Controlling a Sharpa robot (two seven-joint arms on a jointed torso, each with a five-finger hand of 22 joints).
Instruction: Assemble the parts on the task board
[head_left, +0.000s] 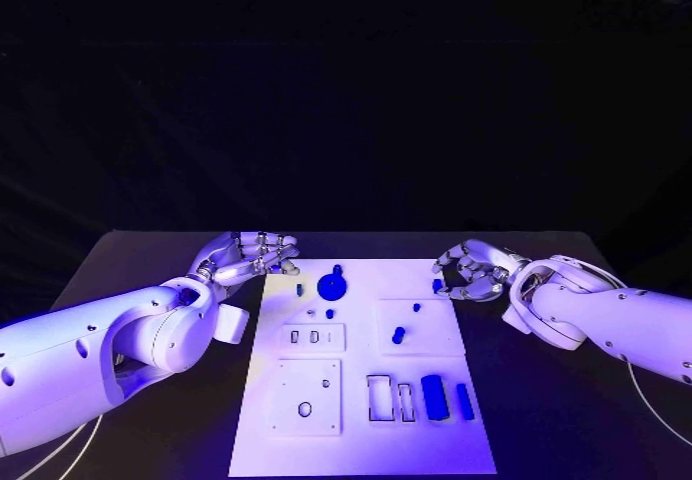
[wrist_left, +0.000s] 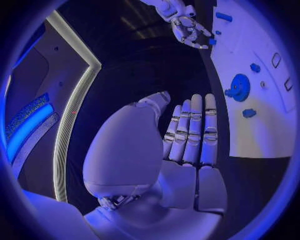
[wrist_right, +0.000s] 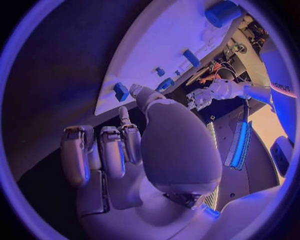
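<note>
Lying between the two hands, one white rectangular task board (head_left: 361, 440) carries about eight small blue parts, among them a round blue disc (head_left: 333, 286). Black table (head_left: 144, 260), dark room behind. Left hand (head_left: 257, 254) hovers at the board's far left corner, fingers loosely apart, holding nothing. Right hand (head_left: 470, 270), fingers curled, touches a small blue block (head_left: 437, 285) at the board's right edge; whether it grips it, I cannot tell.

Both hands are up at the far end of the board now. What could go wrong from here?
1. The right hand hangs at the board's far right corner with a small blue part just at its fingers; a sideways brush may push the part off the edge.
2. The left hand is empty beside the far left corner; reaching for the round blue part it could sweep the small piece lying between.
</note>
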